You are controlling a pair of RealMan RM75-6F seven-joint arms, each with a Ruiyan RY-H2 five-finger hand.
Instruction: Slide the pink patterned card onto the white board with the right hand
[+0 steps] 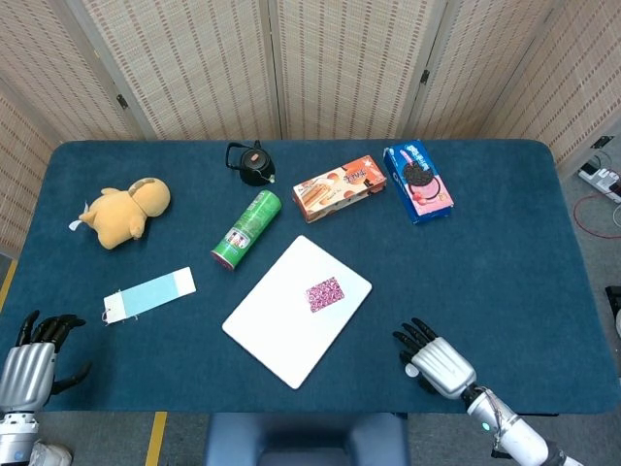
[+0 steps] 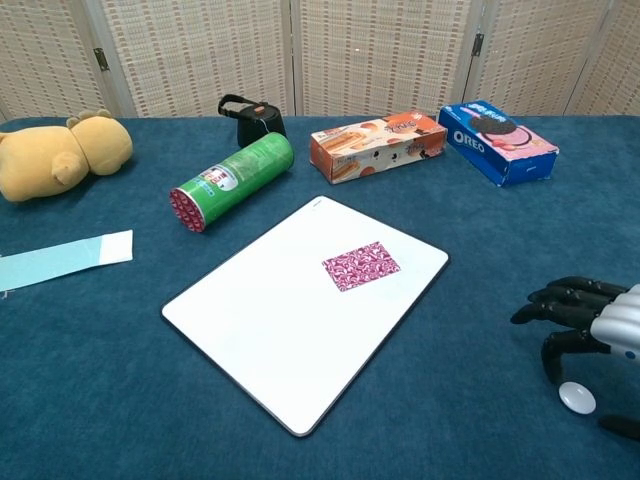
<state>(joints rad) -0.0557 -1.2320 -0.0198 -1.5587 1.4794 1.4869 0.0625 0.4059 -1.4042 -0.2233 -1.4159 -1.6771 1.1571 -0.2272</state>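
Note:
The pink patterned card (image 1: 325, 293) (image 2: 361, 266) lies flat on the white board (image 1: 281, 330) (image 2: 270, 330), toward the board's right side. My right hand (image 1: 435, 362) (image 2: 590, 320) hovers low over the table's front right, well clear of the board, fingers apart and holding nothing. Under it lies a small white disc (image 2: 577, 397). My left hand (image 1: 31, 359) stays at the front left corner, empty with fingers loosely spread; the chest view does not show it.
Behind the board lie a green can (image 1: 246, 228), black teapot (image 1: 251, 163), orange snack box (image 1: 339, 188) and blue Oreo box (image 1: 418, 182). A plush bear (image 1: 124, 211) and a pale blue card (image 1: 150, 293) are on the left.

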